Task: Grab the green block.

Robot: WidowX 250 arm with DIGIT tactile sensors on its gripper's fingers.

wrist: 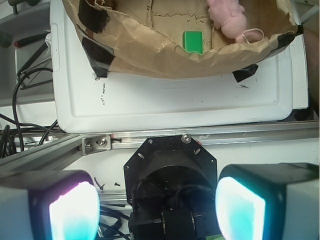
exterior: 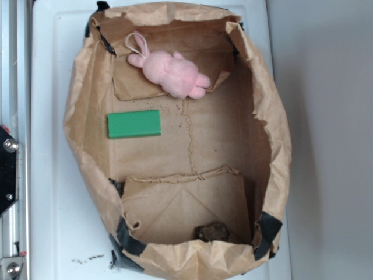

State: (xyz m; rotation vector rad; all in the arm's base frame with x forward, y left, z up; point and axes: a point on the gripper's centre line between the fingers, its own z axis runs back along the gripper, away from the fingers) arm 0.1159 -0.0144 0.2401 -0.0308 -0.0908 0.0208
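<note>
The green block (exterior: pixel 134 124) lies flat on the floor of a brown paper bag (exterior: pixel 265 116), towards its left wall. In the wrist view the green block (wrist: pixel 192 41) shows far off, beyond the bag's crumpled rim. My gripper (wrist: pixel 156 210) stands open with nothing between its two glowing pads (wrist: pixel 74 212). It hangs over the robot's black base, well outside the bag. The gripper is out of the exterior view.
A pink plush bunny (exterior: pixel 172 72) lies at the bag's far end, above the block. A small dark lump (exterior: pixel 211 232) sits at the bag's near end. The bag rests on a white tray (exterior: pixel 49 175). An aluminium rail (wrist: pixel 200 135) and cables (wrist: pixel 25 95) lie below.
</note>
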